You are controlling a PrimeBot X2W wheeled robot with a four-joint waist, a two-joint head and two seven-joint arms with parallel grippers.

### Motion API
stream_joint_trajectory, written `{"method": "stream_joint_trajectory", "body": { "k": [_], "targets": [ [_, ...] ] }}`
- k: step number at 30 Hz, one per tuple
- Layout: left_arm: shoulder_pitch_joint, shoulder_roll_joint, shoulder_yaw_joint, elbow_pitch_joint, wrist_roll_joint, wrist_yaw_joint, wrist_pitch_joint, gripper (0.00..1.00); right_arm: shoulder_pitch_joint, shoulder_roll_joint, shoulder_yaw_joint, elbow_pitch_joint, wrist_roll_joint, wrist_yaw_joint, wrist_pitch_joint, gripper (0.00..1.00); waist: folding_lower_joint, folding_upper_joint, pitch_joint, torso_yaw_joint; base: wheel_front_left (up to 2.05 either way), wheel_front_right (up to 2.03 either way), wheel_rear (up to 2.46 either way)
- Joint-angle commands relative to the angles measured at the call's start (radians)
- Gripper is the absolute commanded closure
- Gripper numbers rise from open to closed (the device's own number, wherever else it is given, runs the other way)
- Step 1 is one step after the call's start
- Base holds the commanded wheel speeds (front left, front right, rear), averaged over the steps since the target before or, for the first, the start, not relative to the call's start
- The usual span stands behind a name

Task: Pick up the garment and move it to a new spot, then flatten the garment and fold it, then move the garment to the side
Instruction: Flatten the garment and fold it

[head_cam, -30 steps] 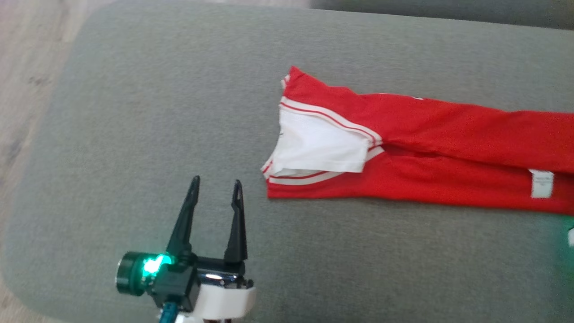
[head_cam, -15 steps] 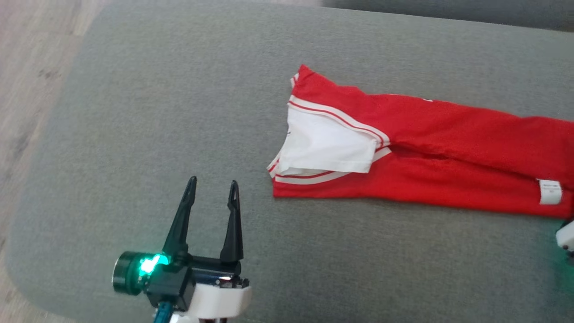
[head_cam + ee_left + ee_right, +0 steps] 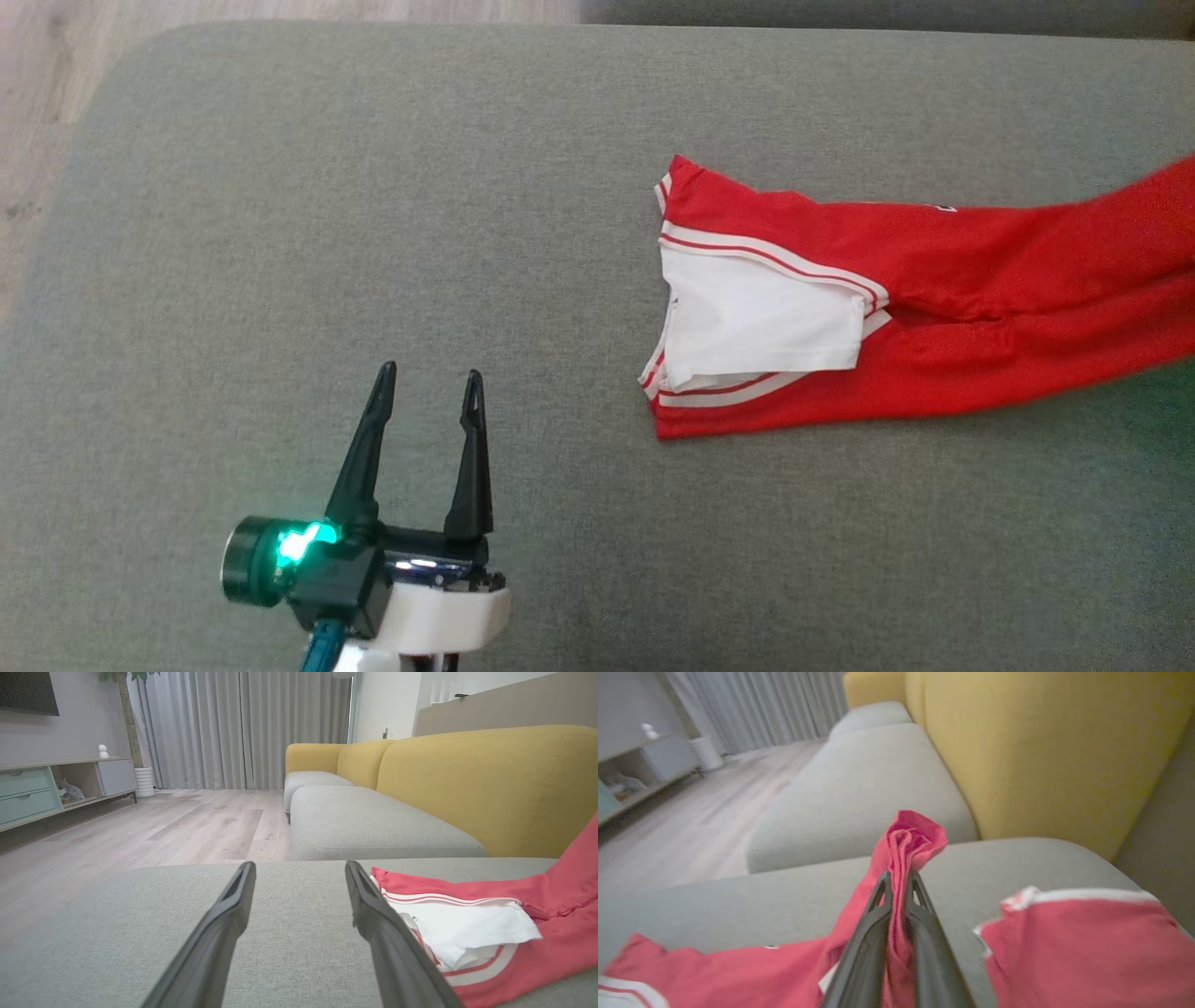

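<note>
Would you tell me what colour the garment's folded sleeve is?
White sleeve; clearest in the head view.

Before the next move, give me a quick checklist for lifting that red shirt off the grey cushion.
1. Right claw shut on the red shirt: ok.
2. Fabric bunched between its fingers, poking past the tips: ok.
3. Left claw open, apart from the shirt: ok.
4. Shirt lying flat: not ok, white sleeve folded over it, gripped end raised.
5. How many layers are pinched: cannot tell.
</note>
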Motion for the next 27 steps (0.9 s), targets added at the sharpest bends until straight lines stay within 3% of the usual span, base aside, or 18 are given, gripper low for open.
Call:
{"method": "stream_joint_trajectory", "body": {
  "k": [1, 6, 10, 11, 15, 22, 23, 25, 27],
  "targets": [
    [-0.010, -0.009, 0.038, -0.026, -0.003, -0.007, -0.008, 0.00, -0.033, 0.002, 0.028, -0.144, 0.022, -0.001, 0.034, 1.00, 0.0000, 0.0000, -0.002, -0.008, 0.00, 0.00, 0.00],
    [-0.016, -0.014, 0.036, -0.024, -0.021, -0.019, -0.008, 0.00, -0.023, 0.159, 0.124, -0.420, 0.067, -0.001, 0.149, 1.00, 0.0000, 0.0000, -0.002, -0.003, 0.00, 0.00, 0.00],
    [-0.024, -0.016, 0.035, -0.018, -0.035, -0.025, -0.008, 0.00, -0.034, 0.296, 0.229, -0.509, 0.020, -0.001, 0.193, 1.00, 0.0000, 0.0000, 0.002, 0.018, 0.00, 0.00, 0.00],
    [-0.024, -0.016, 0.035, -0.018, -0.035, -0.025, -0.008, 0.00, -0.034, 0.296, 0.229, -0.509, 0.020, -0.001, 0.193, 1.00, 0.0000, 0.0000, 0.002, 0.018, 0.00, 0.00, 0.00],
    [-0.039, -0.017, 0.017, -0.017, -0.057, -0.022, -0.008, 0.00, -0.054, 0.408, 0.324, -0.463, -0.041, -0.001, 0.179, 1.00, 0.0000, 0.0000, 0.006, 0.055, 0.00, 0.00, 0.00],
    [-0.046, -0.017, -0.003, -0.022, -0.076, 0.000, -0.008, 0.00, -0.045, 0.462, 0.461, -0.280, -0.116, -0.001, 0.103, 1.00, 0.0000, 0.0000, 0.021, 0.105, 0.00, 0.00, 0.00],
    [-0.046, -0.017, -0.004, -0.020, -0.078, 0.003, -0.008, 0.00, -0.043, 0.463, 0.474, -0.256, -0.120, -0.001, 0.093, 0.85, 0.0000, 0.0000, 0.023, 0.110, 0.00, 0.00, 0.00],
    [-0.047, -0.017, -0.006, -0.021, -0.082, 0.009, -0.008, 0.00, -0.040, 0.465, 0.495, -0.221, -0.106, -0.001, 0.066, 0.00, 0.0000, 0.0000, 0.024, 0.115, 0.00, 0.00, 0.00],
    [-0.046, -0.017, -0.006, -0.021, -0.085, 0.016, -0.008, 0.00, -0.043, 0.466, 0.521, -0.215, -0.058, -0.001, 0.015, 0.00, 0.0000, 0.0000, 0.024, 0.117, 0.00, 0.00, 0.00]
  ]
}}
